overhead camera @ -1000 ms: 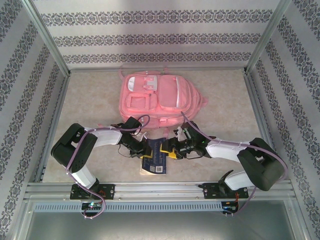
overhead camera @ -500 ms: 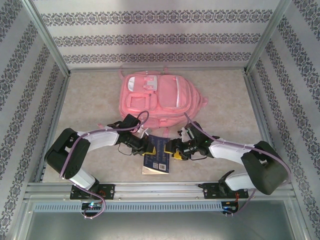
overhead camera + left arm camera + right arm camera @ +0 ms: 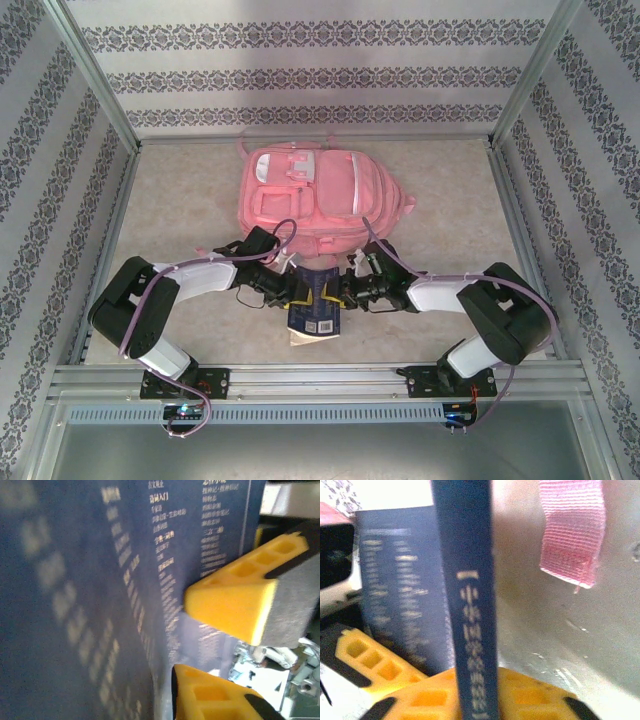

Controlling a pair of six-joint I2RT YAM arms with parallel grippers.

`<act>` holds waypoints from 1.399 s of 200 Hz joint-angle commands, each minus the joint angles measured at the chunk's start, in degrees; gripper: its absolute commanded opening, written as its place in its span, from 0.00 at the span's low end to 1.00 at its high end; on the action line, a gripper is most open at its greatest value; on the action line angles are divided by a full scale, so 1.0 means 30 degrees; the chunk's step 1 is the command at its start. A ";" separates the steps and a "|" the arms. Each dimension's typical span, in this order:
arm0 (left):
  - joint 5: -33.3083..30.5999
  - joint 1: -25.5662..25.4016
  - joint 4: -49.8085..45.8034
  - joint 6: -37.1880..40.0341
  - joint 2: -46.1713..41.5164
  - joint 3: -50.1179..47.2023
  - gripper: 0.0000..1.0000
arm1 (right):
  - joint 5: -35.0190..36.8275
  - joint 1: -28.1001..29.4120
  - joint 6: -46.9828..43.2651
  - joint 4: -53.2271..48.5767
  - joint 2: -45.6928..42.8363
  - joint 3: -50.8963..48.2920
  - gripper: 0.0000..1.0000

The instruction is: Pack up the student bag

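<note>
- The pink bag (image 3: pixel 318 192) lies flat at the far middle of the table (image 3: pixel 180 200), pockets up, with its far end close to the back wall (image 3: pixel 320 90).
- Bare table lies open on either side of the bag, out to the side rails (image 3: pixel 108 240). There is less room on the bag's near side, where both arms crowd in.
- A dark blue book (image 3: pixel 313 312) sits just on the near side of the bag, between the two grippers. A strip of bare table separates it from the front rail (image 3: pixel 320 378).
- The left gripper (image 3: pixel 292 292) is at the book's left edge and the right gripper (image 3: pixel 342 292) at its right edge. Both elbows stand out toward the side rails.
- In the right wrist view the right gripper (image 3: pixel 476 687) is clamped on the book (image 3: pixel 470 580). Its yellow fingers (image 3: pixel 530 695) press either side of the spine, which stands upright in the frame.
- A pink strap (image 3: pixel 572 530) of the bag shows to the right of the spine, apart from it.
- In the left wrist view the book (image 3: pixel 100 605) takes up most of the frame and is blurred at close range. Yellow fingers (image 3: pixel 235 602) show at its right edge, but I cannot tell whose they are.
- The left gripper's jaws are only a little apart at the book.
- The bag's near edge is partly covered by the wrists and their cables (image 3: pixel 285 240), and from above the fingertips are too small to read.
</note>
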 commanded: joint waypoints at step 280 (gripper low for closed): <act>0.4230 0.1485 0.6397 -0.2188 -0.5742 0.9095 0.80 | -0.4380 -0.3401 -1.1106 -1.2233 -1.0067 1.4793 0.00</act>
